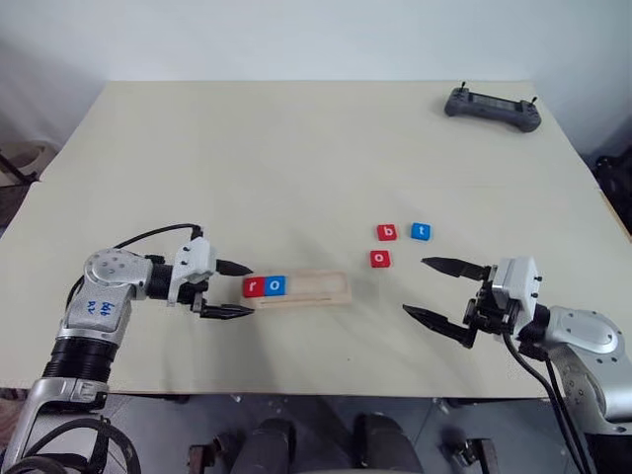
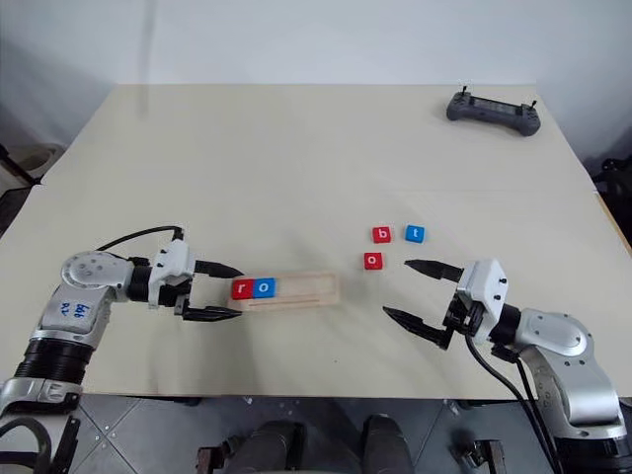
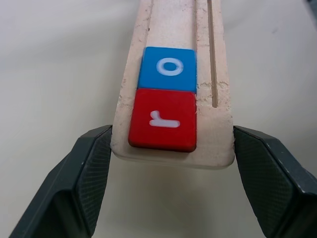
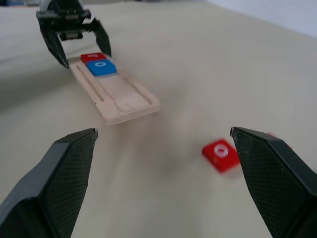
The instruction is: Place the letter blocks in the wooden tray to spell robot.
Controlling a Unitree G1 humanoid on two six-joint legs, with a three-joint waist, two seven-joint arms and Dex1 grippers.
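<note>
Head views: the wooden tray (image 1: 308, 287) is seen held above the tabletop (image 1: 296, 158) with a red r block (image 1: 253, 286) and a blue o block (image 1: 275, 285) seated at its left end; a red b block (image 1: 386, 232), a blue t block (image 1: 421, 231) and a red o block (image 1: 380, 259) are left loose to the tray's right; a dark controller (image 1: 493, 107) is parked at the far right corner.

Left wrist view: the left pincer (image 3: 171, 148) is closed on the tray's end beside the r block.

Right wrist view: the right pincer (image 4: 163, 148) is spread wide, nothing gripped; the red o block lies just ahead of it.

Risk: the tray could be nudged askew by the left fingers, and the seated letters shifted; the wrong loose block could be taken, since b is judged due next.
</note>
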